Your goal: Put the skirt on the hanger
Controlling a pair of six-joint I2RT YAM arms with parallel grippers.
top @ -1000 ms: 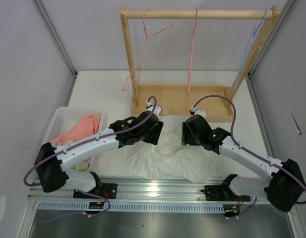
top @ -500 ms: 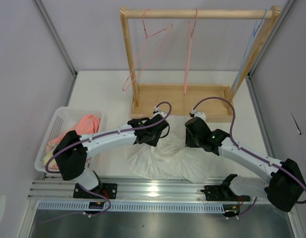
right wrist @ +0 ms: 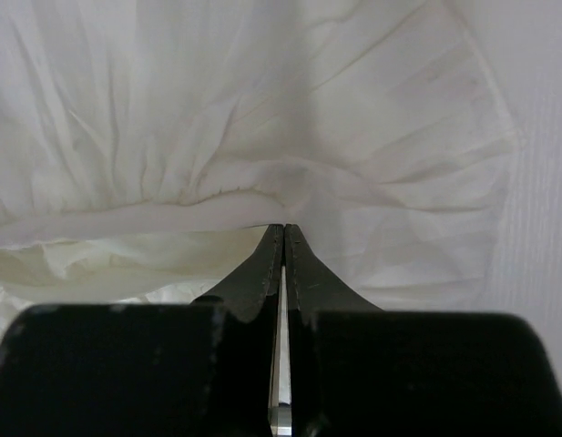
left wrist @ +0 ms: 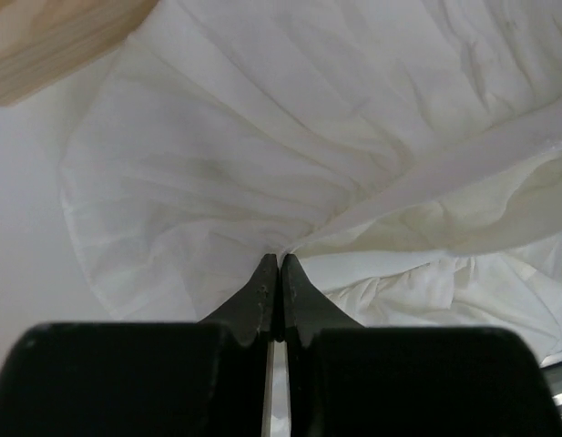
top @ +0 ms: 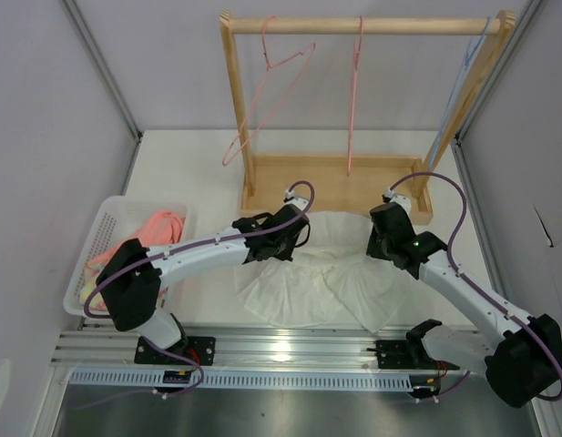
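Note:
The white skirt (top: 317,273) lies crinkled on the table in front of the rack, its top edge drawn out between my two grippers. My left gripper (top: 299,235) is shut on a fold of the skirt (left wrist: 217,173), the tips (left wrist: 279,260) pinching fabric. At the skirt's right end, my right gripper (top: 382,238) is shut on the gathered waistband (right wrist: 262,182), its tips (right wrist: 283,228) meeting on the cloth. The pale salmon-pink hanger (top: 265,98) hangs at the left of the rail, above and behind both grippers.
The wooden rack (top: 353,25) stands on its base (top: 335,182) just behind the skirt. A deeper pink hanger (top: 355,91) and a light blue hanger (top: 464,68) also hang there. A white basket (top: 107,214) with pink clothes (top: 153,235) sits at the left.
Both grippers have closed on the skirt. The right gripper has moved right and back, and the skirt's top edge is now stretched wide between the two.

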